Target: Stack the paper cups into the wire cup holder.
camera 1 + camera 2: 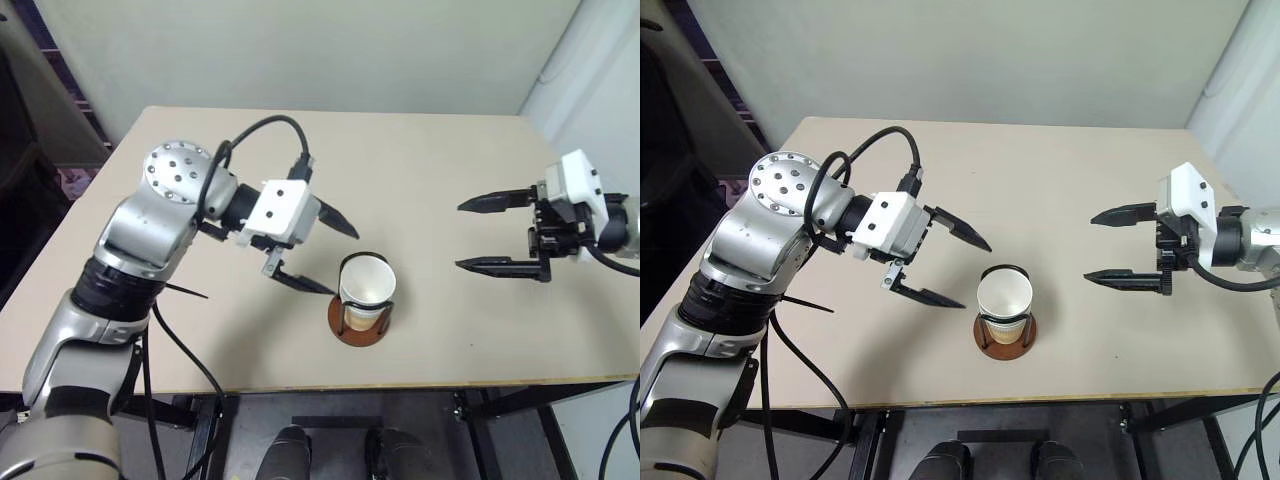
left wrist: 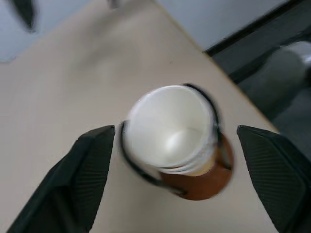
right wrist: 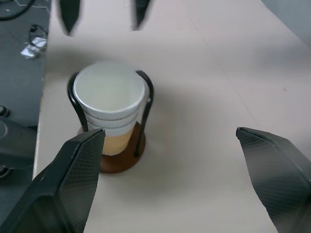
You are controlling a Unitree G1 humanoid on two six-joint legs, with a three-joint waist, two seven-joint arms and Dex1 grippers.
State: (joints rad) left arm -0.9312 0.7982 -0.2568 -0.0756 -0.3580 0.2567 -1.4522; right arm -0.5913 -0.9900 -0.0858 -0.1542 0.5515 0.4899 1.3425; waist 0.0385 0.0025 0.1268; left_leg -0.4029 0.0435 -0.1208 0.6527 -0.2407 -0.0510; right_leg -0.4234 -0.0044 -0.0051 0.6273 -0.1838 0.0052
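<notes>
— Paper cups (image 1: pixel 366 283): where do you have them?
— You have them nested into one stack, standing upright inside the wire cup holder (image 3: pixel 118 155). In the right wrist view you can count several white rims one under another, with tan-orange below. The black wire loops rise on both sides of the stack, about up to the top rim.
— And the holder itself?
— It stands on its reddish-brown disc near the front edge of the table (image 1: pixel 430 150), roughly midway between your two arms.
— Your left gripper (image 1: pixel 320 250)?
— Its fingers are spread wide, just beside the stack on the robot's left; the lower fingertip is close to the holder, and you hold nothing in it.
— Your right gripper (image 1: pixel 478 235)?
— Spread wide too and empty, well apart from the holder on the robot's right, its fingers pointing toward the stack.
</notes>
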